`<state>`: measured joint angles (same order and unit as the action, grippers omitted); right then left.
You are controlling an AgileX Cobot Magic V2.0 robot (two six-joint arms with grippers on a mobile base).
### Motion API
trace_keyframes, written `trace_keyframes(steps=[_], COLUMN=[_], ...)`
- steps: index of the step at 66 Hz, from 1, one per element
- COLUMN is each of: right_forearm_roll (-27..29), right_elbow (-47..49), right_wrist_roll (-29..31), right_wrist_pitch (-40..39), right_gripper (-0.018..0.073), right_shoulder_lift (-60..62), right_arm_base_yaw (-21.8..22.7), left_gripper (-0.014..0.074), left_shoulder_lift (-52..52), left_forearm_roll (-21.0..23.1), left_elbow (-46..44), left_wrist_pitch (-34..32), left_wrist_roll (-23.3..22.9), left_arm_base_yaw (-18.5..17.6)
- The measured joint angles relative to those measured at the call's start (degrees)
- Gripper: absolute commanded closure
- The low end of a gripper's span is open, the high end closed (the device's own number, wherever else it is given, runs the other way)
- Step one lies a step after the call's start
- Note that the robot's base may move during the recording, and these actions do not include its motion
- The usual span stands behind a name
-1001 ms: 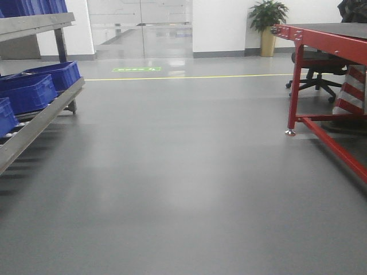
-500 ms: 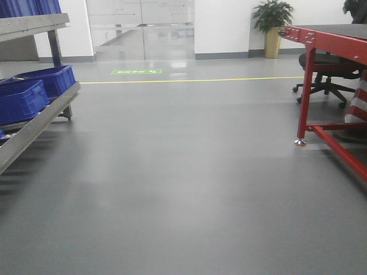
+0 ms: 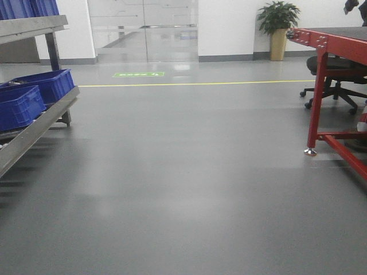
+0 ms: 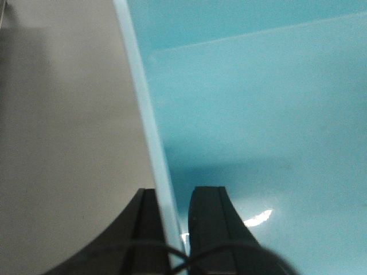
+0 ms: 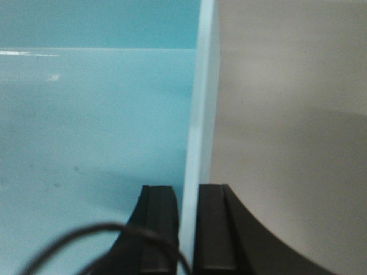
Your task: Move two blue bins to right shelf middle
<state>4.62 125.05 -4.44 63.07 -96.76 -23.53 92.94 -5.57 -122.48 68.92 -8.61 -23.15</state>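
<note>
Floor [image 3: 183,189] grey and glossy, yellow line [image 3: 189,84] across it. Rack [image 3: 34,123] at left carries blue bins [image 3: 20,105]; red table [image 3: 338,43] at right. Left gripper [image 4: 172,197] nearly closed, pinching thin side wall of held bin [image 4: 258,114], one finger inside. Right gripper [image 5: 186,192] clamps a wall likewise.

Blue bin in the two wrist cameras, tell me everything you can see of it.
The bin looks like smooth light-blue plastic, open-topped, with a flat bare bottom and thin upright walls. The left end effector pinches one wall, a finger on each side; the right end effector grips a wall likewise. Grey floor shows beyond the walls, so it seems carried. Its outside is out of view.
</note>
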Motion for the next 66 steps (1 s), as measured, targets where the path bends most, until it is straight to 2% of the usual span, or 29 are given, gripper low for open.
trace_keyframes(steps=[38,66], right_forearm_roll=[-1.0,-0.9], right_elbow=[0.1,0.4], right_wrist_roll=[-0.7,-1.2], right_wrist_pitch=[-1.0,-1.0], right_gripper=[0.0713,0.0713], right_shoulder_lift=[0.0,0.0], right_arm_base_yaw=[0.5,0.5], left_gripper=[0.0707,0.0707], left_shoulder_lift=[0.9,0.9], left_forearm_roll=[-0.5,-0.6], left_elbow=[0.0,0.0], left_wrist_pitch=[-18.1,-25.0], left_wrist_roll=[0.7,1.5], left_arm_base_yaw=[0.0,0.0])
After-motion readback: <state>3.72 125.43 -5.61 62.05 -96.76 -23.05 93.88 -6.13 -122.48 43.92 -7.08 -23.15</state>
